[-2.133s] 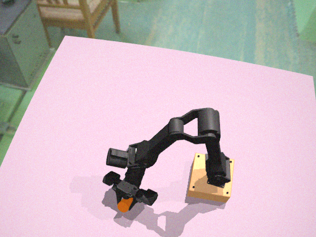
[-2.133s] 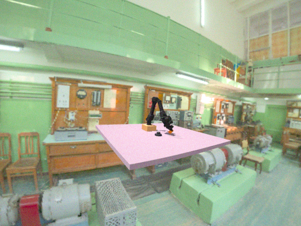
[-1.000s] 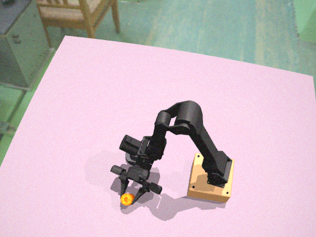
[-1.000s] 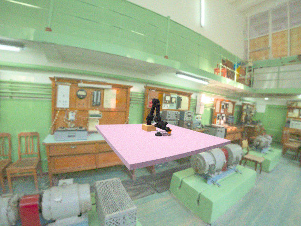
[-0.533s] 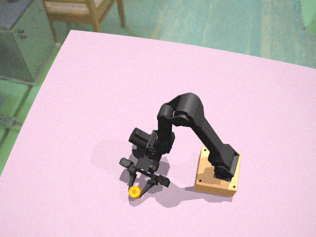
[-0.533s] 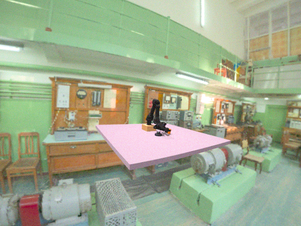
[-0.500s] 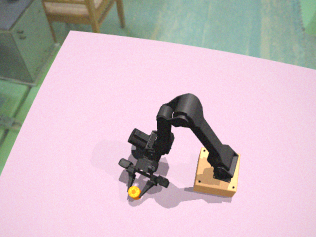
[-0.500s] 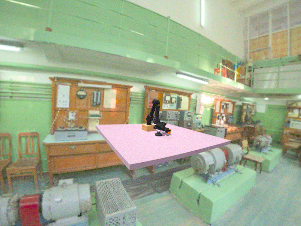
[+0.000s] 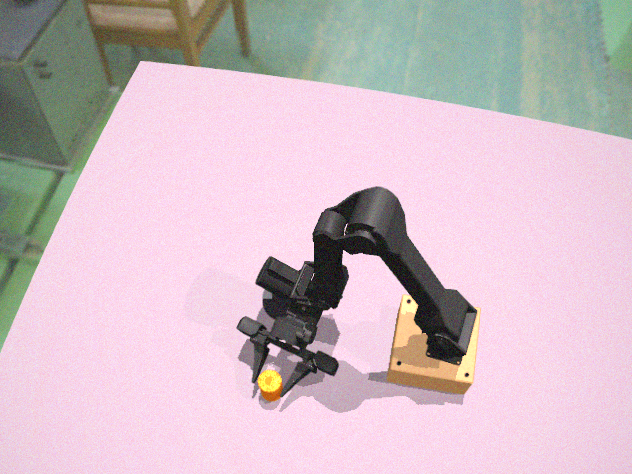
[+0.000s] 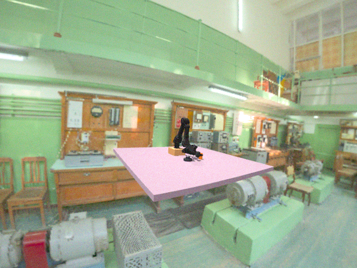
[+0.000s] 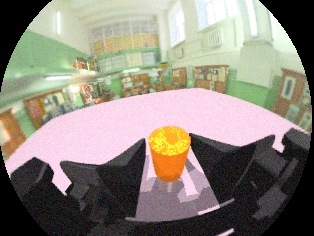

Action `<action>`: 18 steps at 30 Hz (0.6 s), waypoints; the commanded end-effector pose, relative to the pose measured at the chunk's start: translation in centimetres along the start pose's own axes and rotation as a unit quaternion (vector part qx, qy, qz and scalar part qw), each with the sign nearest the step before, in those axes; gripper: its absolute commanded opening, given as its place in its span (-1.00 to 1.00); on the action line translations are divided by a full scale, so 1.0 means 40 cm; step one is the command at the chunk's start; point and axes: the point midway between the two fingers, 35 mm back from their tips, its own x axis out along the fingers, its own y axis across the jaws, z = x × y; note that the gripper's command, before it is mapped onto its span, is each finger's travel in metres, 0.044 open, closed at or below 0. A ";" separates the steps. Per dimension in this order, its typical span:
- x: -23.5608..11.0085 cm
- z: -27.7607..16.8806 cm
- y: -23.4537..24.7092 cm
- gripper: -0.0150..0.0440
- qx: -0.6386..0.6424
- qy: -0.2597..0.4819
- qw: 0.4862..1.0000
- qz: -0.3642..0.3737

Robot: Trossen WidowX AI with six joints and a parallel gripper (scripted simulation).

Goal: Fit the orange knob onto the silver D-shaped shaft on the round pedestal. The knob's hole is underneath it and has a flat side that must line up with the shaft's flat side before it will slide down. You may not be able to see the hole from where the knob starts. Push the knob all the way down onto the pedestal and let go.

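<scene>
The orange knob stands on end on the pink table, near its middle. Its upper face is paler, with a small darker spot in the middle. My gripper is low over the table and open. One finger stands on each side of the knob, with small gaps. The dark round pedestal lies behind the gripper, mostly hidden under my wrist. The silver shaft is hidden.
The arm's wooden base block stands to the right of the knob. The table runs on below the knob in the top view. A chair and a grey cabinet stand on the floor beyond the table.
</scene>
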 end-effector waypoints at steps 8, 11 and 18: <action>0.000 0.001 0.000 0.39 0.001 -0.002 1.000 0.000; 0.000 0.001 0.000 0.57 0.001 -0.002 1.000 0.000; 0.000 0.001 0.000 1.00 0.001 -0.002 1.000 0.000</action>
